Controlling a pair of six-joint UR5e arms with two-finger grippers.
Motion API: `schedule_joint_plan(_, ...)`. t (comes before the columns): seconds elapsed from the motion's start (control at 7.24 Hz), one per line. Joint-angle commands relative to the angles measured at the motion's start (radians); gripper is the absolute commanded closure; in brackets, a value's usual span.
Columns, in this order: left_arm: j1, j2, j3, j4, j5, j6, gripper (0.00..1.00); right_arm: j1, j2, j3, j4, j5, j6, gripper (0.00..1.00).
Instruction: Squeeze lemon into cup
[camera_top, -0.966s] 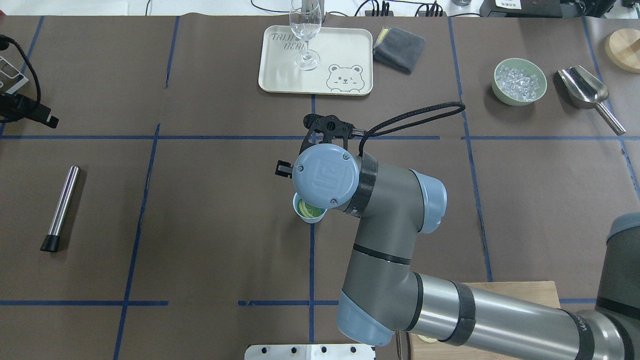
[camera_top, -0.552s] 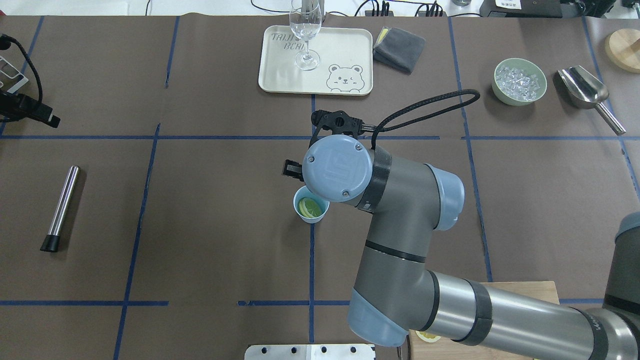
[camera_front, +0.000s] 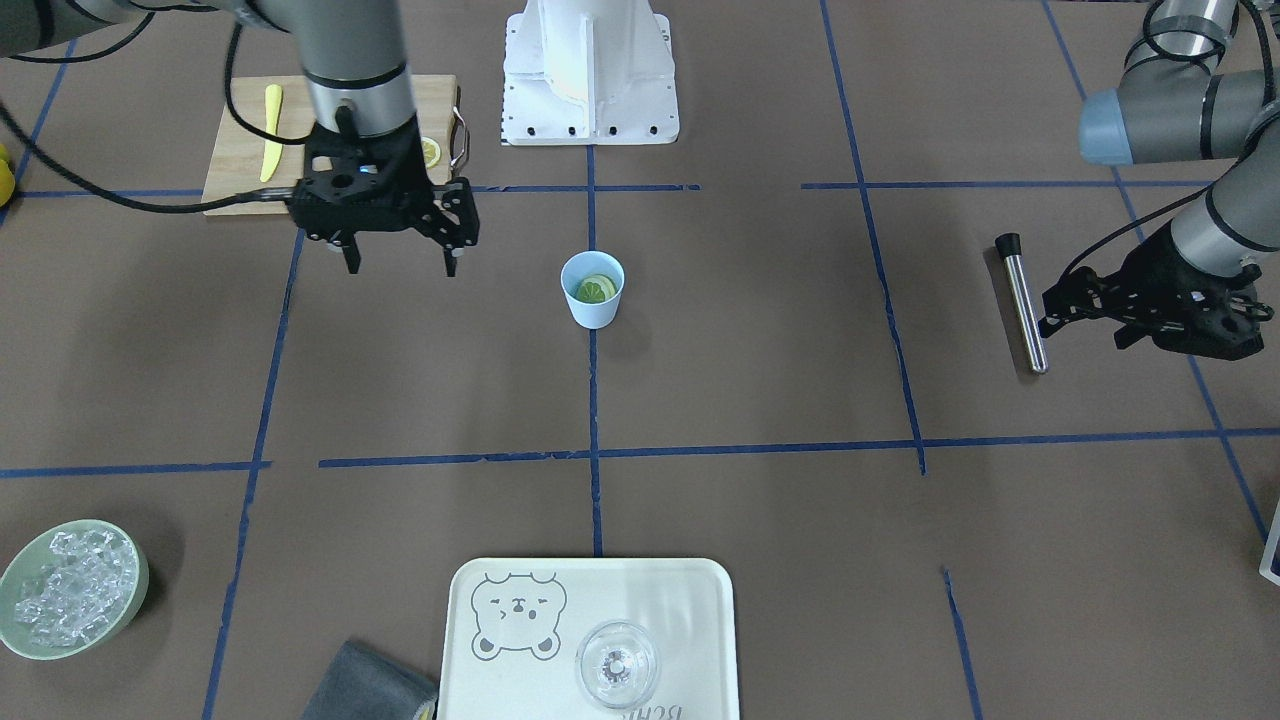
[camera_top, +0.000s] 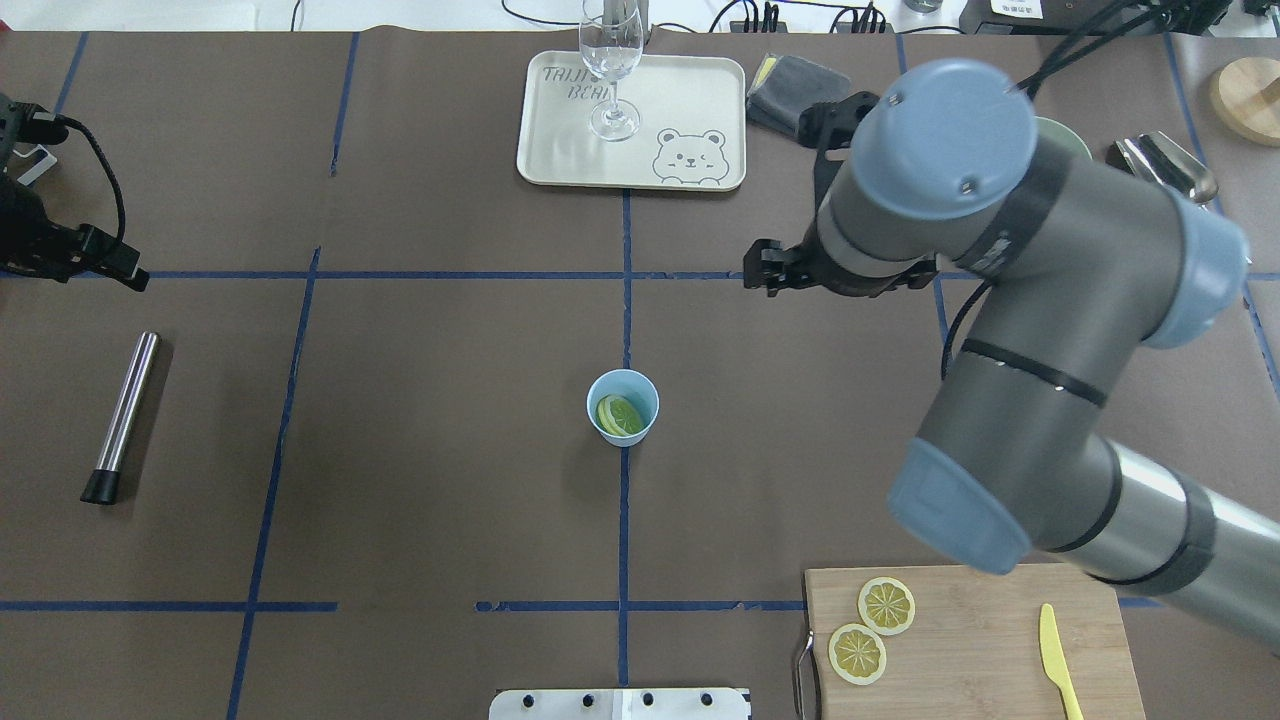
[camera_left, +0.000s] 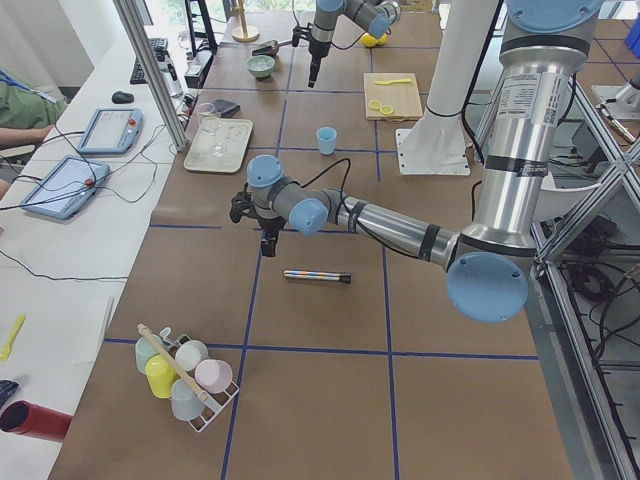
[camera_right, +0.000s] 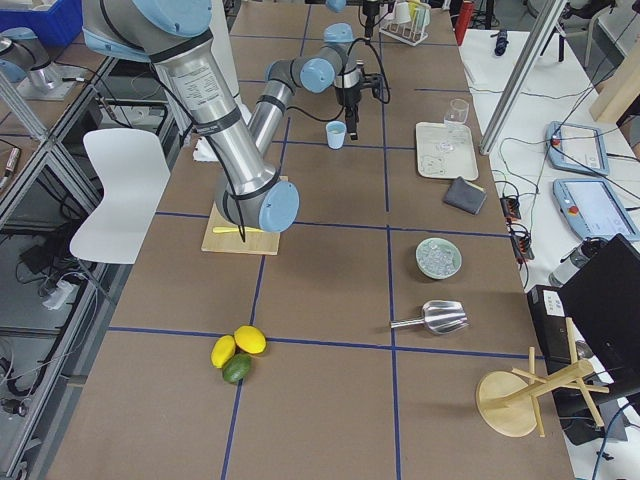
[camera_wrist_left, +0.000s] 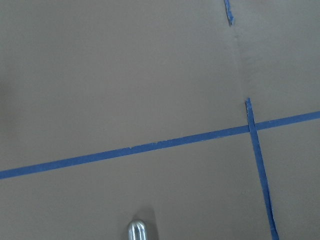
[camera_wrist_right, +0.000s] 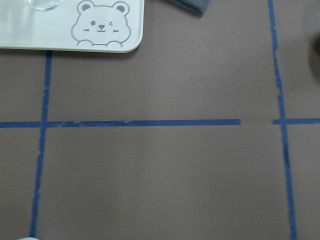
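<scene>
The light-blue cup (camera_top: 604, 388) (camera_front: 593, 305) stands upright at the table's middle on a blue tape line. One lemon slice (camera_top: 620, 415) (camera_front: 597, 290) lies tilted inside it. Two more slices (camera_top: 886, 605) lie on the wooden cutting board (camera_top: 970, 640). My right gripper (camera_front: 400, 266) is open and empty, in the air off to the cup's side, well apart from it. In the overhead view its wrist hides most of it. My left gripper (camera_front: 1085, 330) hangs near the steel bar (camera_front: 1020, 305) at the table's left end; it looks open and empty.
A cream tray (camera_top: 690, 95) with a wine glass (camera_top: 610, 60) sits at the far middle, a grey cloth (camera_top: 800, 95) beside it. A green bowl of ice (camera_front: 70, 585) and a metal scoop (camera_top: 1165, 170) are far right. A yellow knife (camera_top: 1058, 660) lies on the board.
My right arm has swung away from above the cup, to the right and toward the far side. The cup with its slice now shows whole. The left gripper shifted slightly.
</scene>
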Motion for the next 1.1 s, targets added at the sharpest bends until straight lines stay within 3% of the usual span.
schedule_joint_plan(0.0, 0.018, 0.026, 0.035, 0.003, 0.002, 0.003, 0.00, 0.287, -0.128, 0.040, -0.005, 0.242, -0.301, 0.00)
schedule_joint_plan(0.41, 0.098, 0.043, 0.075, 0.008, 0.000, 0.000, 0.00, 0.561, -0.286, 0.002, -0.005, 0.447, -0.712, 0.00)
schedule_joint_plan(0.55, 0.116, 0.037, 0.087, 0.008, 0.000, -0.003, 0.00, 0.604, -0.312, 0.002, -0.002, 0.491, -0.744, 0.00)
schedule_joint_plan(0.97, 0.135, 0.037, 0.113, 0.008, 0.000, -0.002, 0.00, 0.623, -0.327, 0.002, -0.002, 0.499, -0.746, 0.00)
